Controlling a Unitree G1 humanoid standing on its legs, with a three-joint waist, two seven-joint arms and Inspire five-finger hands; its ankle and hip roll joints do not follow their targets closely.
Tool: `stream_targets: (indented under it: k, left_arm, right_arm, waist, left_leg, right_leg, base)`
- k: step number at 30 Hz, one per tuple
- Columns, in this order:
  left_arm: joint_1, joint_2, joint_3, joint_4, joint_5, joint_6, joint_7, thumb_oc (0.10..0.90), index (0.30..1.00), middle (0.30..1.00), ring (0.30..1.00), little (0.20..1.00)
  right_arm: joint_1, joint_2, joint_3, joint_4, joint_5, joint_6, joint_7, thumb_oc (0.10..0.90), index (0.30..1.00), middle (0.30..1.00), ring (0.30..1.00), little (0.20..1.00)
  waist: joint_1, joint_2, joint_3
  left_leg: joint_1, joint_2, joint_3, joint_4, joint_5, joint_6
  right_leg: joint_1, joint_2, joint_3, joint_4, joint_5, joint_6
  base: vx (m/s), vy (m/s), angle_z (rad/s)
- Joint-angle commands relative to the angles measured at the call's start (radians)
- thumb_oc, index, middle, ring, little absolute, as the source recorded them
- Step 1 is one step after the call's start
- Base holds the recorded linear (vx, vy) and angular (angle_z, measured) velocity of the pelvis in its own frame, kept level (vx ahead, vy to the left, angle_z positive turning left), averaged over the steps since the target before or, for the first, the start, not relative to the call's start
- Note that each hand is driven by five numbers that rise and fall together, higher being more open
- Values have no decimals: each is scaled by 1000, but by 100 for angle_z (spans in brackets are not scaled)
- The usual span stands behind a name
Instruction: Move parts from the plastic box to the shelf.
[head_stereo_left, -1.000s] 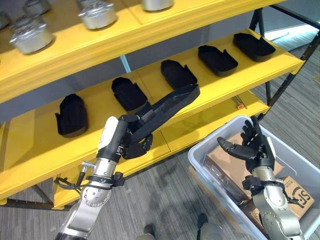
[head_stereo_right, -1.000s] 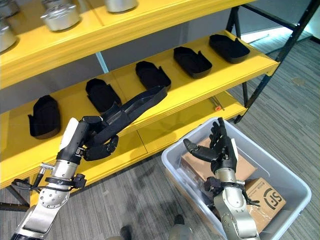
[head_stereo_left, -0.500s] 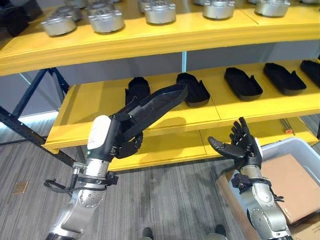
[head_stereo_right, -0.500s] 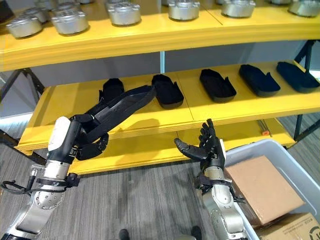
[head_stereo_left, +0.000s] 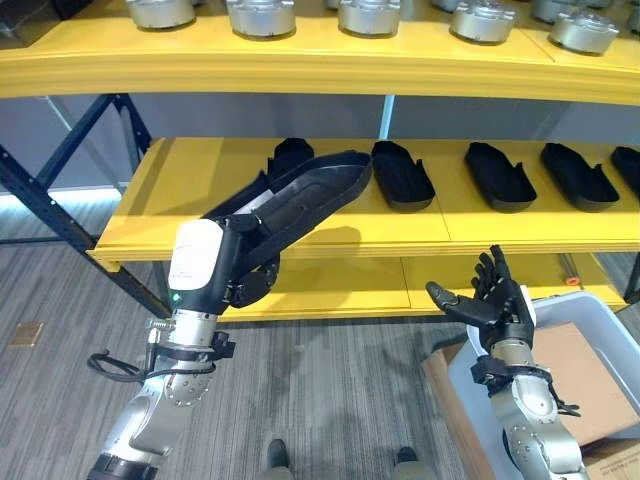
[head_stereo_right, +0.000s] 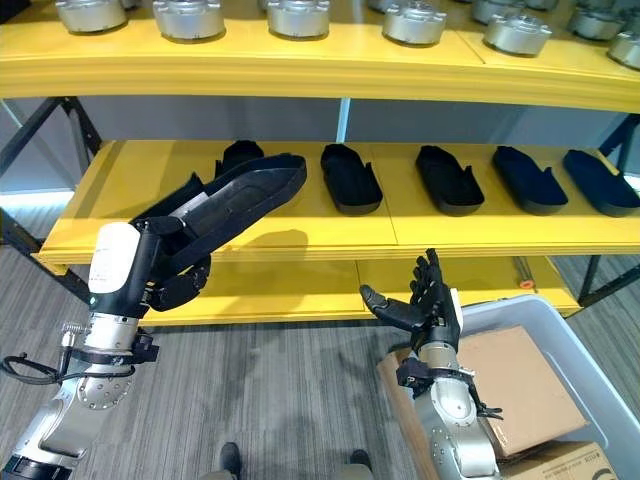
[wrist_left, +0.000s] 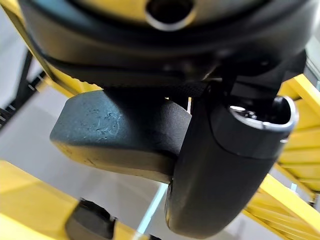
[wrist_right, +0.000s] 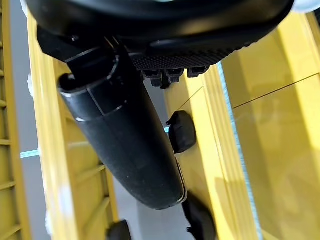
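A long black tray-shaped part (head_stereo_left: 300, 198) is held by the left hand (head_stereo_left: 245, 262), fingers curled round its lower end, the part tilted up so its far end hangs over the front edge of the middle shelf (head_stereo_left: 180, 215) near that shelf's left end. Behind it, a black part (head_stereo_left: 290, 155) is seen lying on the middle shelf, partly hidden by the held one. Further right along the same shelf, more black parts are laid in a row, each well apart from the next: one (head_stereo_left: 402, 174) just right of the held part's tip, then two more, then one (head_stereo_left: 579, 176) toward the right end. On the top shelf (head_stereo_left: 330, 60), silver metal parts (head_stereo_left: 368, 14) are lined up along the edge. The lower shelf (head_stereo_left: 340, 288) is seen under the middle one. The right hand (head_stereo_left: 498, 305) is raised in front of the lower shelf's front edge, fingers straight and spread, thumb out, nothing held. At the lower right, the grey plastic box (head_stereo_right: 560, 345) is on the floor, with a brown cardboard box (head_stereo_right: 520, 385) inside it.
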Motion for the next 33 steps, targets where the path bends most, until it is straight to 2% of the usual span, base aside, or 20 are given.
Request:
stream_targets:
  k: [1, 2, 4, 6, 8, 14, 15, 16, 17, 20, 21, 22, 24, 26, 27, 28, 29, 30, 31, 33]
  left_arm:
    - [-82, -2, 118, -128, 30, -46, 150, 400, 300, 300, 300, 300]
    - [-76, -1, 117, -125, 26, -45, 160, 400, 300, 300, 300, 300]
    - [-63, -4, 118, -128, 34, -51, 180, 400, 300, 300, 300, 300]
    - [-35, -15, 124, -143, 58, -63, 229, 400, 300, 300, 300, 300]
    - [-25, -21, 132, -149, 59, -69, 229, 400, 300, 300, 300, 300]
    - [-16, -20, 144, -139, 67, -49, 257, 400, 300, 300, 300, 300]
    - [-23, -17, 142, -134, 70, -35, 269, 400, 300, 300, 300, 300]
    - [-36, -14, 140, -126, 64, -16, 280, 400, 300, 300, 300, 300]
    - [-38, -14, 139, -125, 64, -14, 281, 400, 300, 300, 300, 300]
    - [-49, -16, 135, -126, 59, -2, 280, 400, 300, 300, 300, 300]
    - [-65, -19, 128, -126, 50, 15, 271, 400, 300, 300, 300, 300]
    - [-71, -20, 128, -124, 50, 20, 271, 400, 300, 300, 300, 300]
    - [-76, -25, 132, -120, 58, 38, 277, 400, 300, 300, 300, 300]
    - [-72, -22, 140, -120, 41, 60, 281, 400, 300, 300, 300, 300]
    - [-58, -20, 152, -120, 28, 70, 300, 400, 300, 300, 300, 300]
    - [-56, -21, 153, -121, 27, 71, 302, 400, 300, 300, 300, 300]
    - [-53, -26, 153, -117, 26, 74, 310, 400, 300, 300, 300, 300]
    - [-52, -26, 153, -116, 26, 74, 310, 400, 300, 300, 300, 300]
    - [-54, -32, 151, -104, 27, 77, 317, 400, 300, 300, 300, 300]
    - [-61, -35, 140, -82, 12, 77, 323, 400, 300, 300, 300, 300]
  right_arm:
    - [-93, -63, -10, -112, -25, -113, 48, 900, 1000, 1000, 1000, 1000]
    - [-92, -67, -11, -128, -51, -133, 66, 900, 1000, 1000, 1000, 1000]
    - [-80, -75, -18, -152, -88, -168, 96, 900, 1000, 1000, 1000, 1000]
    - [-61, -95, -29, -199, -186, -238, 149, 900, 1000, 1000, 1000, 1000]
    - [-53, -105, -33, -215, -205, -255, 166, 900, 1000, 1000, 1000, 1000]
    - [-101, -148, 12, -211, -223, -273, 188, 900, 1000, 1000, 1000, 1000]
    - [-117, -156, 25, -200, -247, -283, 194, 900, 1000, 1000, 1000, 1000]
    - [-134, -170, 43, -182, -268, -301, 185, 900, 1000, 1000, 1000, 1000]
    - [-136, -172, 45, -180, -269, -302, 183, 900, 1000, 1000, 1000, 1000]
    - [-147, -188, 54, -173, -272, -307, 182, 900, 1000, 1000, 1000, 1000]
    - [-157, -196, 71, -163, -291, -315, 181, 900, 1000, 1000, 1000, 1000]
    - [-163, -196, 76, -158, -297, -319, 181, 900, 1000, 1000, 1000, 1000]
    - [-181, -200, 81, -160, -305, -311, 203, 900, 1000, 1000, 1000, 1000]
    - [-190, -208, 82, -170, -306, -291, 224, 900, 1000, 1000, 1000, 1000]
    - [-187, -231, 81, -187, -294, -274, 241, 900, 1000, 1000, 1000, 1000]
    - [-186, -233, 80, -190, -292, -271, 243, 900, 1000, 1000, 1000, 1000]
    - [-181, -240, 84, -195, -290, -265, 245, 900, 1000, 1000, 1000, 1000]
    - [-181, -241, 84, -195, -289, -264, 245, 900, 1000, 1000, 1000, 1000]
    - [-172, -251, 87, -202, -285, -261, 245, 900, 1000, 1000, 1000, 1000]
    - [-161, -272, 89, -207, -271, -264, 245, 900, 1000, 1000, 1000, 1000]
  waist:
    - [-27, 64, -33]
    - [-39, 58, -28]
    - [-50, 49, -28]
    - [-72, 40, -22]
    - [-75, 42, -24]
    - [-50, 51, -56]
    - [-46, 55, -59]
    - [-45, 61, -57]
    - [-45, 61, -56]
    - [-39, 56, -45]
    - [-25, 36, -20]
    - [-24, 35, -13]
    - [-25, 38, -11]
    - [-24, 45, -17]
    - [-20, 48, -27]
    - [-19, 48, -27]
    - [-19, 44, -31]
    - [-19, 44, -31]
    - [-21, 32, -33]
    - [-23, 17, -34]
  left_leg:
    - [262, -83, 85, -329, 8, 42]
    - [269, -94, 69, -329, 3, 47]
    - [276, -105, 45, -329, 0, 42]
    - [310, -124, -9, -329, -25, 40]
    - [315, -121, -26, -329, -29, 36]
    - [352, -111, 16, -313, -29, 10]
    - [353, -119, 21, -280, -49, 11]
    - [329, -114, 46, -172, -31, -3]
    - [321, -111, 50, -146, -26, -7]
    - [257, -91, 91, 60, 61, -49]
    - [134, -53, 96, 244, 104, -67]
    - [98, -38, 91, 279, 95, -67]
    - [69, 8, 102, 227, 74, -60]
    - [96, 42, 105, 97, 84, -62]
    - [122, 104, 89, -114, 154, -96]
    - [128, 106, 90, -142, 173, -98]
    - [126, 143, 93, -205, 225, -119]
    - [131, 142, 94, -216, 232, -120]
    - [117, 190, 97, -269, 272, -139]
    - [97, 216, 84, -317, 279, -151]
  right_leg:
    - [-69, 171, -116, 95, 152, -59]
    - [-97, 218, -83, 110, 136, -61]
    - [-90, 262, -55, 40, 111, -78]
    - [-116, 275, 2, -151, 190, -81]
    - [-106, 279, 13, -199, 194, -87]
    - [-10, 267, -54, -246, 150, -115]
    - [-3, 265, -68, -238, 137, -121]
    - [14, 268, -81, -223, 111, -141]
    - [17, 268, -84, -221, 106, -145]
    - [57, 262, -103, -215, 80, -175]
    - [102, 245, -100, -210, 58, -200]
    - [108, 246, -96, -208, 53, -204]
    - [121, 243, -83, -206, 42, -201]
    - [130, 239, -73, -203, 29, -191]
    - [155, 223, -69, -208, 5, -175]
    - [155, 222, -69, -209, 8, -176]
    - [169, 210, -69, -216, 5, -171]
    - [171, 210, -70, -218, 6, -172]
    - [188, 186, -70, -228, 8, -165]
    - [208, 155, -68, -239, 7, -155]
  base:
    - [133, -17, -55]
    - [158, -57, -47]
    - [232, -127, -11]
    - [314, -242, 27]
    - [234, -249, 52]
    - [174, -195, 17]
    - [214, -230, -2]
    - [153, -185, -5]
    - [115, -157, -6]
    - [69, -157, -6]
    - [58, -185, -2]
    - [122, -131, 6]
    - [155, 82, 5]
    - [208, 290, -19]
    - [179, 340, -37]
    - [236, 408, -38]
    - [72, 128, -30]
    - [143, 267, -21]
    - [164, 332, -24]
    - [178, 369, -26]
